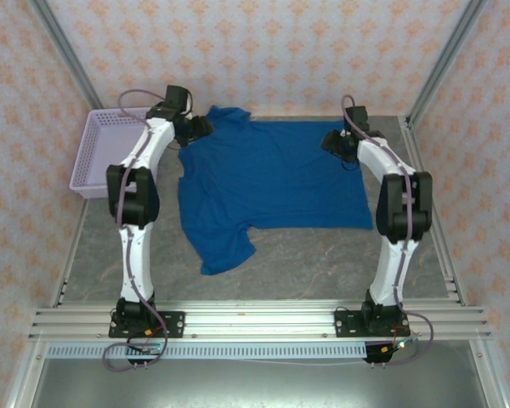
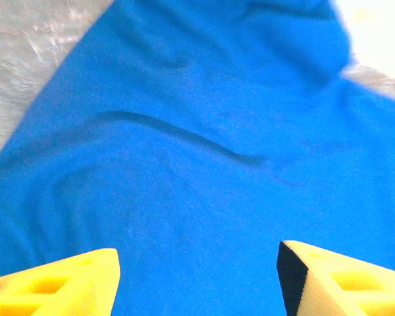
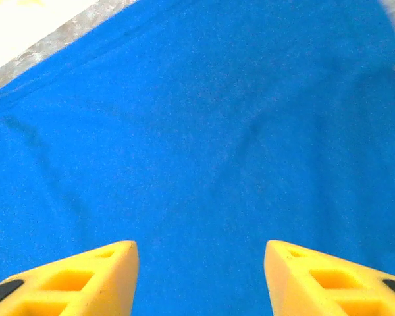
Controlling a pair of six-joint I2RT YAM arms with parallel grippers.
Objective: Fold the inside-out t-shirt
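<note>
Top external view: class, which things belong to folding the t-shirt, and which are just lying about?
For the job: blue t-shirt, left gripper, right gripper.
Lying about: lavender mesh basket.

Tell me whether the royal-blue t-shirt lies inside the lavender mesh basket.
No, the royal-blue cotton t-shirt lies spread flat outside the lavender plastic mesh basket.

Obstacle: we log one lavender basket (image 1: 110, 153), far left | Free: we find bare table (image 1: 323, 263) nearside of the flat t-shirt (image 1: 272, 178).
</note>
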